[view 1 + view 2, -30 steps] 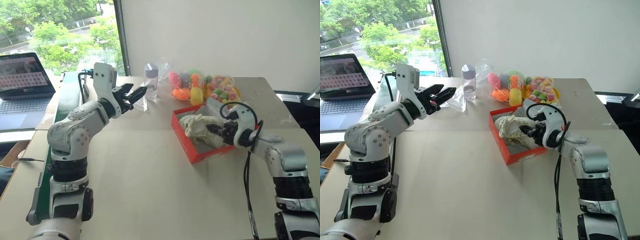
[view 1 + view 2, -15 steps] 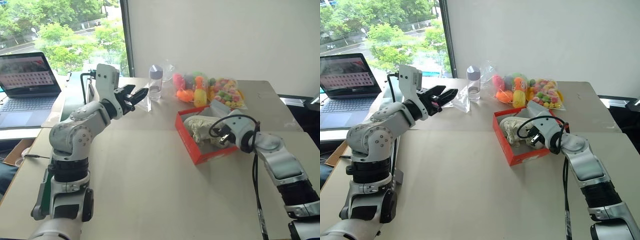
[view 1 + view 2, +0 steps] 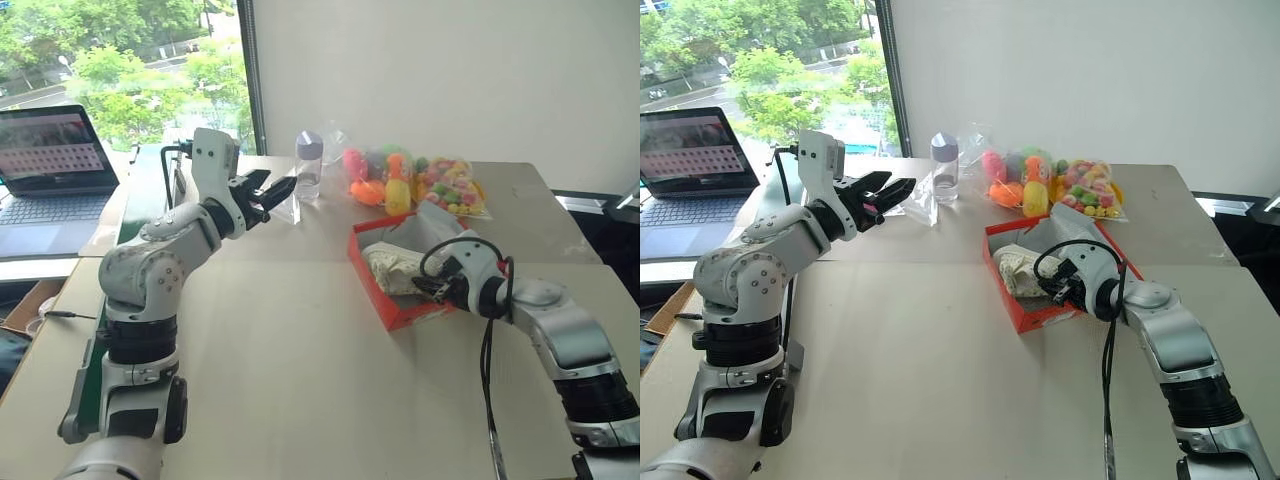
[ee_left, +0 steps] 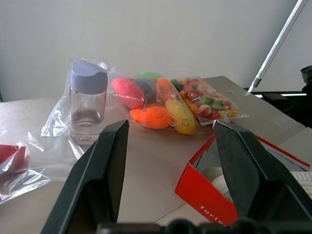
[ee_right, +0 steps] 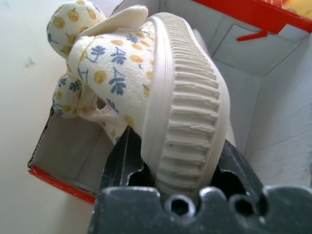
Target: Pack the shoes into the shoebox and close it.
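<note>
Shoe (image 5: 187, 102) sits between right end effector (image 5: 178, 170) fingers, inside shoebox (image 3: 385, 300).

right claw (image 3: 437, 287) tips hidden behind the shoe (image 5: 170, 97); shoebox (image 4: 204, 200) cut off by the frame edge

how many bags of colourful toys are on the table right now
2. One bag of toys lies at the table's far edge beyond the shoebox; the second bag sits touching it, toward the robot's right. Others may be hidden.

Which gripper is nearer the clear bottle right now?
Left. The left gripper hangs open just beside the bottle; the right gripper is across the table, inside the shoebox at a shoe.
</note>
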### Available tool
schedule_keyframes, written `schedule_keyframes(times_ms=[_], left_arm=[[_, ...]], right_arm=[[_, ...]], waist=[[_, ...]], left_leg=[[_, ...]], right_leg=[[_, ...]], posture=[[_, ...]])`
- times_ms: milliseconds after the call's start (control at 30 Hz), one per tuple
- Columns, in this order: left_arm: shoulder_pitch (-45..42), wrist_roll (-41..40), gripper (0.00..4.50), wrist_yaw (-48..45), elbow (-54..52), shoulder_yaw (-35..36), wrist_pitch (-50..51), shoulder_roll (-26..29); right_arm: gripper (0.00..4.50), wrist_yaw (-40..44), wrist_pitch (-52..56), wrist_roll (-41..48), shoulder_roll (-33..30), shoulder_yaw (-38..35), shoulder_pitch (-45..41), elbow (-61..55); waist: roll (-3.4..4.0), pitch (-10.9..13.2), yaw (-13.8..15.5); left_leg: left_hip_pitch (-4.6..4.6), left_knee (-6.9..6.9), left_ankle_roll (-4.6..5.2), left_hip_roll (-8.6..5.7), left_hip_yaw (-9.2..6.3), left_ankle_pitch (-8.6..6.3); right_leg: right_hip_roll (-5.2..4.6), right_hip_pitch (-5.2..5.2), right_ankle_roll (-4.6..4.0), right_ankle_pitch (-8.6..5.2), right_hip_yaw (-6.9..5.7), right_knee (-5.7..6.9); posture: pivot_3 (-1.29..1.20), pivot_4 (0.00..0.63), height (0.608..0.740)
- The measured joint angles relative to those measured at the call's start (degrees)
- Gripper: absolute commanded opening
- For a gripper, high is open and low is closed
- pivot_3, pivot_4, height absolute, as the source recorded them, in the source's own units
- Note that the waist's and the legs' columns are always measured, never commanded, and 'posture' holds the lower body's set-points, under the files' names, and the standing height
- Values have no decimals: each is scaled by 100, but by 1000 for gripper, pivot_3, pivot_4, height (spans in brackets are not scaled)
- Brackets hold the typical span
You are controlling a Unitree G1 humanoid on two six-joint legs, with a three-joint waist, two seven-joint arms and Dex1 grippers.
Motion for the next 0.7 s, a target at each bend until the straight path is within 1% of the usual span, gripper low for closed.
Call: schedule_keyframes(times_ms=[33,133,200,400,600,700], left_arm=[[4,5,2936,2,-4,0,0,-1],[3,5,2936,2,-21,-3,0,-11],[3,7,2936,2,-21,-3,0,-25],[3,44,2936,-2,-21,-6,0,-63],[3,56,2936,-44,-19,-44,-8,-128],[3,57,2936,-53,-19,-49,-9,-130]], right_arm=[[2991,12,112,19,39,25,18,103],[4055,64,221,20,21,30,6,134],[4398,70,247,15,20,23,-36,146],[4398,207,532,207,-27,-146,-357,211],[4398,543,1508,1287,-145,-1003,-1201,-122],[4398,629,1835,1630,-248,-1226,-1393,-271]], waist=[[2,1,-2],[2,1,-22],[2,1,-31],[2,2,-17],[4,5,-13],[5,4,-5]], left_leg=[[-7,0,0,-2,4,0],[-9,0,2,-1,3,0],[-8,-1,2,-1,4,0],[-20,0,3,-3,3,0],[-30,-1,8,-3,-1,-2],[-35,-4,11,-1,-5,-4]], right_leg=[[-2,-9,0,0,5,1],[1,-9,0,1,6,-2],[2,-10,1,1,6,-1],[0,-16,1,2,6,-4],[1,-22,25,18,1,-11],[2,-22,25,18,-6,-23]], posture=[[0,150,740],[0,150,740],[0,150,740],[0,150,740],[0,150,740],[0,150,740]])
